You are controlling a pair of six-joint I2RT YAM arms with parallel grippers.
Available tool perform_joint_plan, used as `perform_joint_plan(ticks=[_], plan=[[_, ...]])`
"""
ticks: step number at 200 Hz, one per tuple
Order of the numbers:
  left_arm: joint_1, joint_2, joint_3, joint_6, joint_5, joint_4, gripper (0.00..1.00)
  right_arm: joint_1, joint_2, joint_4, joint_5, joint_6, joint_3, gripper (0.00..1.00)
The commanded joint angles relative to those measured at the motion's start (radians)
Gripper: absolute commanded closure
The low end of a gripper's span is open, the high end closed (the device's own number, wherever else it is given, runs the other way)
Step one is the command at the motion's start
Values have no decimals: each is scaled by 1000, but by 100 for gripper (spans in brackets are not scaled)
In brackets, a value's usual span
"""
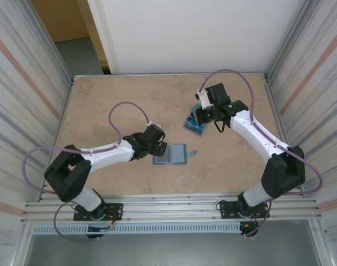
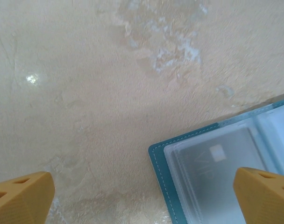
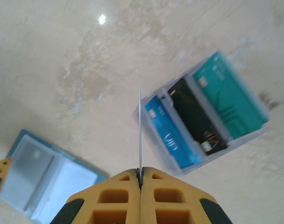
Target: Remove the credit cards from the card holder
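Nearest the arm bases: card holder point(image 1: 171, 155) lay open flat on bench point(image 1: 102, 105), pale lining up, roughly centre, small tab point(image 1: 193, 152) sticking out on its right side.

Left claw point(image 1: 160, 147) sat at holder's left edge. Left wrist cam: jaws spread wide, one orange fingertip point(image 2: 23, 196) over bare bench, the other over the holder's panel. Nothing betw. them gripped. Contact w/ holder: couldn't tell. A greyish card point(image 2: 214, 163) w/ small chip mark was visible under the clear sleeve of that panel, so at least one was inside the holder.

Farther back, right of centre: credit cards point(image 1: 195, 127) lay on bench, well apart from holder. Right wrist cam showed three side by side: blue, black, teal, on what looked like a clear backing; pic blurred, edges uncertain.

Right claw point(image 1: 199, 117) hung just above/beside that pile. Right wrist cam: orange jaws pressed together on a thin card point(image 3: 139, 126), seen edge-on as a pale upright line rising from the fingertips. Colour of its face not readable. Held card was off the bench, betw. pile and holder in that view. Holder appeared low left there, two pale panels open.
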Motion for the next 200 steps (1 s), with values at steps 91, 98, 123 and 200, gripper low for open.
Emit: perform_joint_plan(ticks=[91,98,123,200], plan=[[51,-343,-146,-54,125,71,1,-120,206,22,47,-330,167,100],[55,-357,-153,-56,126,70,2,-127,211,30,39,-333,167,100],[64,-385,-171,-70,132,61,1,-151,232,48,-26,-347,175,100],[92,-408,-190,-87,143,57,1,-167,312,43,-64,-403,215,100]])
